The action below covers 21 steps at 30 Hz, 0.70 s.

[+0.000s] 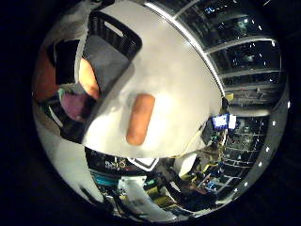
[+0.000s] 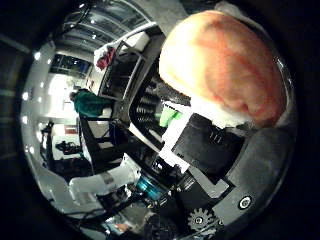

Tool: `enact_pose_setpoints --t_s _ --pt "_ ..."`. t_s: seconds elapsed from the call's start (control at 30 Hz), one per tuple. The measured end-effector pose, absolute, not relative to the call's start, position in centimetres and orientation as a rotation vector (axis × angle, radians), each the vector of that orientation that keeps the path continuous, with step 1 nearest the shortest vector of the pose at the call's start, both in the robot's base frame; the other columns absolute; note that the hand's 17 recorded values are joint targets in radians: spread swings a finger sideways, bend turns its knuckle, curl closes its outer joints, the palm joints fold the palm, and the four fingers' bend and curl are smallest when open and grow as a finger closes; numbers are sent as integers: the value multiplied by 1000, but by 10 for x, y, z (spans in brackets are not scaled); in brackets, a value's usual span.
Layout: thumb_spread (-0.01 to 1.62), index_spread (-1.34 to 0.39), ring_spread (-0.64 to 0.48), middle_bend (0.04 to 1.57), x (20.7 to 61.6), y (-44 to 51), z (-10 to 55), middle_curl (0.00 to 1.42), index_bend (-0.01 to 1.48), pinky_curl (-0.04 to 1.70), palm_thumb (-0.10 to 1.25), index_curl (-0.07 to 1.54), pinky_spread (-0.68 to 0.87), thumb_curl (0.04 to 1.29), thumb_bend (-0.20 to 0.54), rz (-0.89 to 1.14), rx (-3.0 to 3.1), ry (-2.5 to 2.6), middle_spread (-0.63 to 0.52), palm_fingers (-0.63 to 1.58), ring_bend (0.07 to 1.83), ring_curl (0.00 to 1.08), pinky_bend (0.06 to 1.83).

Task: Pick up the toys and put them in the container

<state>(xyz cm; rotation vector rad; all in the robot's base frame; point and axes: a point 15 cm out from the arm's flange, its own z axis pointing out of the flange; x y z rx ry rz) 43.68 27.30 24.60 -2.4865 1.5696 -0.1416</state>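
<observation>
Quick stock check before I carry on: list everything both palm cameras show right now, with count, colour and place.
White table: one, white, under the toys and container.
Black slotted plastic container: one, black with grey inside, on the table near its edge.
Orange sausage-shaped soft toy: one, orange-brown, lying on the table beside the container.
Purple soft toy: one, purple, at the container's side; inside or outside, cannot tell.
Peach-orange plush toy: one, peach with orange streaks, close against the palm.
Hand: one, black and white parts beside the plush toy; whether it grips it is unclear.
</observation>
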Motion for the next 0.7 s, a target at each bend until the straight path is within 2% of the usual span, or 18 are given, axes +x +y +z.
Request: enact_pose_setpoints --t_s 0.03,0.07,0.1,0.13,0.17,0.2,0.23,0.3,0.43,0.6,0.7 --pt "949 -301 -238 1276 439 278 243 682 880 1003 822 762 -280 390 -26 -141 -2490 1561 -151 939 1300 664 1020" --pt "949 -310 -244 1246 439 280 242 672 807 996 817 766 -308 389 -28 -141 -2497 1550 -158 863 1309 666 1016" --pt "950 -340 -259 1174 438 281 239 653 674 979 814 738 -346 388 -28 -138 -2508 1543 -175 627 1299 661 1008" --pt "950 -365 -252 1080 437 281 237 635 631 992 813 739 -330 387 -27 -135 -2517 1541 -188 329 1260 673 982" --pt "953 -425 -215 906 437 281 236 554 607 938 805 658 -224 383 -28 -133 -2529 1531 -173 5 1052 583 861" --pt "956 -455 -172 819 436 280 235 512 602 898 799 613 -128 383 -28 -133 -2544 1515 -150 -32 939 534 823" --pt "958 -480 -54 636 436 279 234 430 529 820 793 528 51 381 -28 -134 -2558 1497 -100 -123 727 417 771" --pt "960 -492 57 490 437 277 234 372 435 746 791 469 227 379 -26 -138 -2577 1469 -59 -128 590 347 705" --pt "961 -498 161 325 447 258 242 320 303 656 785 406 388 378 -28 -169 -2584 1446 6 -123 462 293 637" --pt "961 -508 217 205 453 219 259 295 185 546 766 355 493 372 -29 -174 -2570 1502 50 -42 353 252 539" --pt "966 -502 231 186 458 189 276 293 164 509 756 335 513 369 -29 -202 -2537 1534 57 -18 328 245 524"
